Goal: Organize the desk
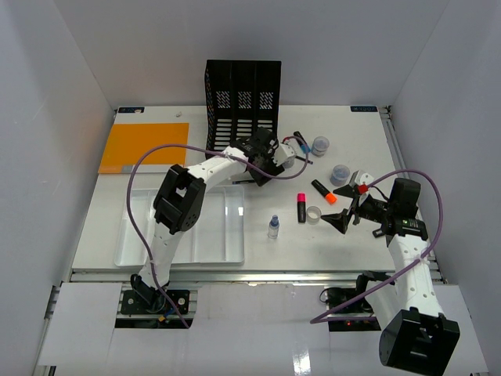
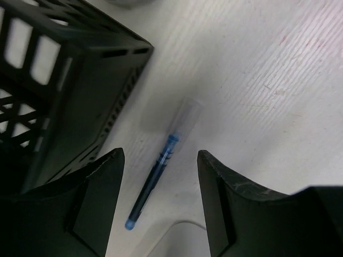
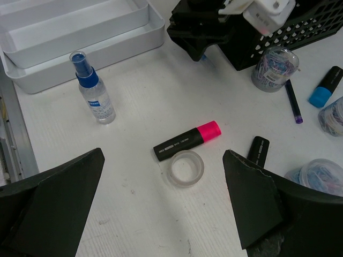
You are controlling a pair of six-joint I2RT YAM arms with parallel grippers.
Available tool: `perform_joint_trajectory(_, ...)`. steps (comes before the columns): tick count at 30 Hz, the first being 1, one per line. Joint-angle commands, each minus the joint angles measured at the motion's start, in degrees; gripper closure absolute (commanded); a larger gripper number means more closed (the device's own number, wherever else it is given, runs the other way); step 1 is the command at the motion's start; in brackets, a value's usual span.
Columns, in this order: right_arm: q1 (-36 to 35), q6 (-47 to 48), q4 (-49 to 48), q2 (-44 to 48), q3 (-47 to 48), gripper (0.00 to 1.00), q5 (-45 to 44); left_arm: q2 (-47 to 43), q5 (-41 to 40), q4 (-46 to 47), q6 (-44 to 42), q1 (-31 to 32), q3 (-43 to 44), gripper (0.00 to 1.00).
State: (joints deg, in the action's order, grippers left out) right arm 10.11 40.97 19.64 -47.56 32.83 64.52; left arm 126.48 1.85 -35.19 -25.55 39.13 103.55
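Note:
On the white desk point(image 1: 313, 251), my left gripper point(image 1: 262, 166) hangs beside the foot of the black file organizer point(image 1: 243, 98). In the left wrist view it point(image 2: 159, 155) is open, and a blue pen point(image 2: 155, 182) with a clear cap lies on the desk between the fingers, touching neither. The organizer's corner point(image 2: 64, 80) is just left of it. My right gripper point(image 1: 344, 213) stands wide open over the desk's right part. Below it point(image 3: 163, 155) lie a clear tape roll point(image 3: 185, 168) and a pink-capped highlighter point(image 3: 187, 141), side by side.
A small spray bottle point(image 1: 273, 227) stands next to the white compartment tray point(image 1: 180, 235). An orange folder point(image 1: 145, 146) lies at the back left. An orange-capped highlighter point(image 1: 324, 191), a blue-capped one point(image 1: 298, 145), a purple pen point(image 3: 292, 100) and clip jars point(image 1: 340, 173) sit at the back right.

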Motion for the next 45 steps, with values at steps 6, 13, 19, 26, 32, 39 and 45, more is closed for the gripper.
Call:
perform_joint_trajectory(6,0.3,0.5,0.0,-0.9,-0.5,0.02,1.1,4.2,-0.7,-3.8,-1.8,-0.1,3.4,0.32)
perform_joint_trajectory(13,0.2,0.5,0.0,-0.8,-0.4,0.02,0.9,5.3,2.7,-3.9,-1.8,-1.4,2.6,0.34)
perform_joint_trajectory(19,0.2,0.4,0.0,-0.4,-0.3,0.02,1.1,4.8,8.7,-4.9,-1.4,-2.5,0.5,0.5)
perform_joint_trajectory(26,0.2,0.4,0.0,0.1,-0.3,0.02,1.4,3.8,11.0,-4.9,-1.4,-2.7,-3.4,0.55)
perform_joint_trajectory(32,0.2,0.3,0.0,0.5,-0.2,0.02,1.5,2.2,9.2,-5.7,-2.3,-3.5,-6.6,0.5)
perform_joint_trajectory(39,0.3,0.2,0.1,0.8,-0.2,0.02,1.7,2.7,9.9,-6.8,-1.9,-4.7,-7.7,0.57)
perform_joint_trajectory(45,0.3,0.2,0.1,1.1,-0.2,0.02,1.7,3.9,9.5,-6.6,-0.2,-4.7,-5.9,0.8)
